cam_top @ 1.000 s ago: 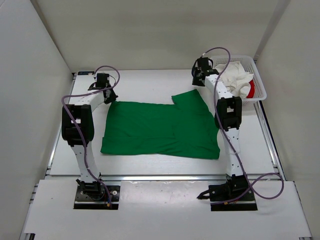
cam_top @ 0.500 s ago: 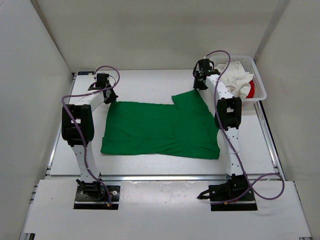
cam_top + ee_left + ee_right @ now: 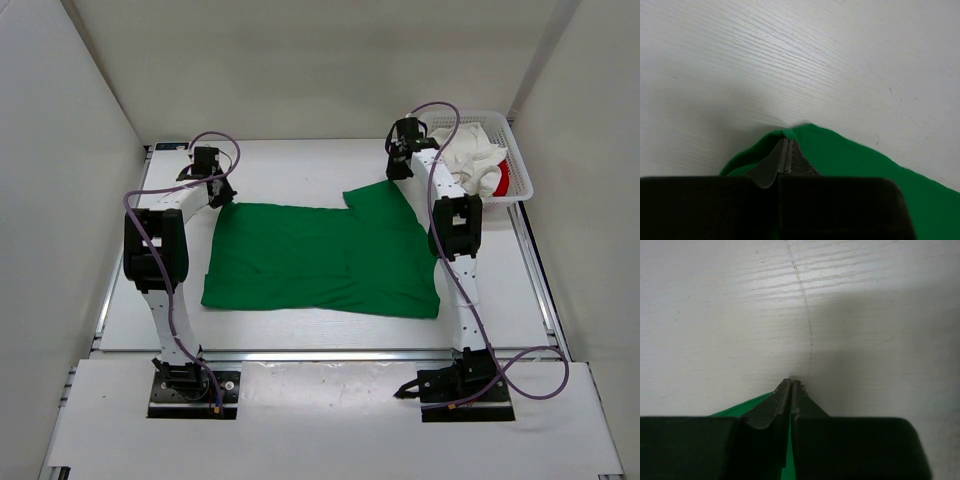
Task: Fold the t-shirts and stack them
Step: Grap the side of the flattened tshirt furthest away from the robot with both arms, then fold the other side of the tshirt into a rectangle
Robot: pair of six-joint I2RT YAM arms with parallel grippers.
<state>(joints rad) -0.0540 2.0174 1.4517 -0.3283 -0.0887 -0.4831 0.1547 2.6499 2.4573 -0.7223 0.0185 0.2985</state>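
At the far left of the counter [image 3: 300,165], the left tool [image 3: 220,196] is reaching down to the far left corner of the green t-shirt [image 3: 320,260]. In the left wrist view this tool [image 3: 786,146] is showing its two fingers pressed flat together, with the rounded green corner [image 3: 860,162] gathered right at their tips, so it is pinching the cloth and lifting that edge slightly off the white wood grain. From there the shirt is lying spread flat across the middle of the counter between the two arms, its near hem running toward the arm bases. One sleeve is sticking out at the far right, beyond the line of the far edge. The right tool [image 3: 392,172] is sitting at the tip of that sleeve. In the right wrist view its fingers [image 3: 771,407] are nearly shut with a narrow gap still between them, their tips touching the counter. A sliver of green fabric [image 3: 732,412] is emerging beside and beneath them, so this tool is clamping the sleeve's edge. Further right, a white basket [image 3: 522,175] is standing at the far right corner, well apart from the shirt, holding crumpled white clothes [image 3: 470,155] and something red [image 3: 503,178].
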